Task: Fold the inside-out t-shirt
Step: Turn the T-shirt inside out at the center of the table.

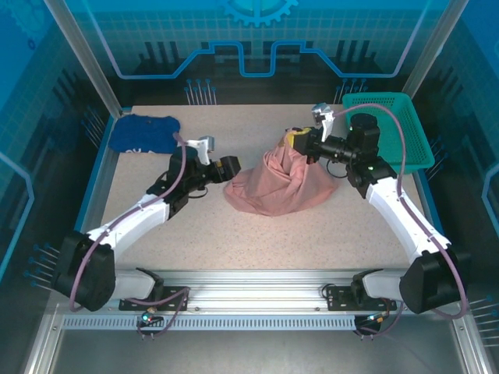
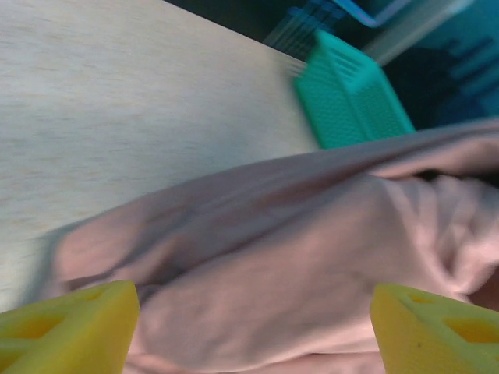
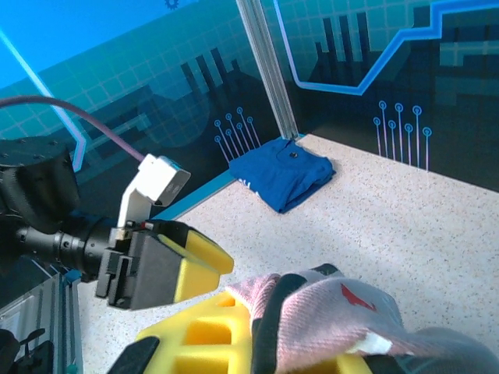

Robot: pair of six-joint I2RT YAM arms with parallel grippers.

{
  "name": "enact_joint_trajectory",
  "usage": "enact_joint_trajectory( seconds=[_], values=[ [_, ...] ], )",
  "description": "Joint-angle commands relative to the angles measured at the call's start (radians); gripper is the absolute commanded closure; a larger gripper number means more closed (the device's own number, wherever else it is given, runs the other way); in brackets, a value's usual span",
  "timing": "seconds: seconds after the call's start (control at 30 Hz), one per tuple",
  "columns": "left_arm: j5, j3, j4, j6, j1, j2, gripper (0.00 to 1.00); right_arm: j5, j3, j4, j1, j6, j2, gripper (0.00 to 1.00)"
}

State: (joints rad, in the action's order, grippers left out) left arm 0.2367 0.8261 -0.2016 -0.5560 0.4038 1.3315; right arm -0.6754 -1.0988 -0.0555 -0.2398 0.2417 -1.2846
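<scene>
The inside-out t-shirt (image 1: 281, 187) is a dusty-pink heap in the middle of the table, its top pulled up into a peak. My right gripper (image 1: 300, 142) is shut on that peak. In the right wrist view its yellow fingers (image 3: 199, 335) pinch pink cloth (image 3: 343, 312) with a dark neck band and a small white tag (image 3: 373, 344). My left gripper (image 1: 226, 170) is well above the table at the shirt's left edge and stands open. In the left wrist view its two yellow fingertips (image 2: 70, 327) are far apart, with the pink fabric (image 2: 265, 257) lying beyond and between them, not pinched.
A folded dark blue garment (image 1: 144, 132) lies at the far left corner, also in the right wrist view (image 3: 284, 175). A green mesh basket (image 1: 387, 128) stands at the far right, behind the shirt in the left wrist view (image 2: 351, 93). The left gripper's body (image 3: 168, 265) faces the right wrist camera.
</scene>
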Motion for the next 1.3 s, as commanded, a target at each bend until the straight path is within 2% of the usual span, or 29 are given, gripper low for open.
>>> enact_joint_trajectory(
  seconds=[0.0, 0.07, 0.13, 0.17, 0.3, 0.4, 0.43, 0.57, 0.67, 0.77, 0.87, 0.93, 1.03, 1.17, 1.27],
  values=[
    [0.171, 0.073, -0.059, -0.027, 0.065, 0.066, 0.21, -0.032, -0.05, 0.005, -0.015, -0.036, -0.007, 1.0],
    [0.189, 0.117, -0.06, -0.032, 0.091, 0.111, 0.21, -0.031, -0.051, 0.008, -0.017, -0.038, -0.008, 1.0],
    [0.2, 0.164, -0.051, -0.042, 0.102, 0.173, 0.28, -0.029, -0.049, 0.009, -0.02, -0.037, -0.007, 1.0],
    [0.202, 0.185, -0.039, -0.042, 0.103, 0.198, 0.34, -0.029, -0.046, 0.01, -0.02, -0.037, -0.003, 1.0],
    [0.119, 0.213, -0.004, -0.064, 0.082, 0.273, 0.71, -0.001, -0.048, 0.029, -0.013, -0.053, 0.031, 1.0],
    [0.085, 0.145, -0.058, -0.117, 0.031, 0.285, 0.89, 0.021, -0.075, 0.021, 0.02, -0.024, 0.065, 1.0],
    [0.074, 0.12, -0.068, -0.131, 0.016, 0.286, 0.93, 0.026, -0.085, -0.009, 0.03, 0.004, 0.073, 1.0],
    [-0.025, 0.038, -0.021, -0.141, 0.006, 0.289, 0.98, 0.016, -0.144, -0.13, 0.035, 0.147, 0.058, 1.0],
    [-0.075, -0.067, -0.059, -0.163, 0.005, 0.277, 0.96, 0.0, -0.177, -0.153, 0.016, 0.189, 0.043, 1.0],
    [-0.106, -0.145, -0.082, -0.157, 0.006, 0.255, 0.91, 0.007, -0.145, -0.065, 0.006, 0.124, 0.064, 1.0],
    [-0.147, -0.194, -0.051, -0.104, 0.006, 0.2, 0.71, 0.035, -0.025, 0.019, 0.019, 0.058, 0.111, 1.0],
    [-0.193, -0.222, -0.029, -0.07, 0.006, 0.131, 0.53, 0.028, 0.046, 0.061, 0.028, 0.02, 0.131, 1.0],
    [-0.23, -0.243, -0.014, -0.009, 0.011, 0.022, 0.4, -0.01, 0.118, 0.099, 0.037, -0.026, 0.142, 1.0],
    [-0.183, -0.213, -0.022, 0.047, 0.038, -0.03, 0.32, -0.017, 0.157, 0.144, 0.041, -0.077, 0.156, 1.0],
    [-0.084, -0.118, 0.019, 0.079, 0.092, 0.041, 0.31, -0.015, 0.171, 0.145, 0.049, -0.075, 0.165, 1.0]
  ],
)
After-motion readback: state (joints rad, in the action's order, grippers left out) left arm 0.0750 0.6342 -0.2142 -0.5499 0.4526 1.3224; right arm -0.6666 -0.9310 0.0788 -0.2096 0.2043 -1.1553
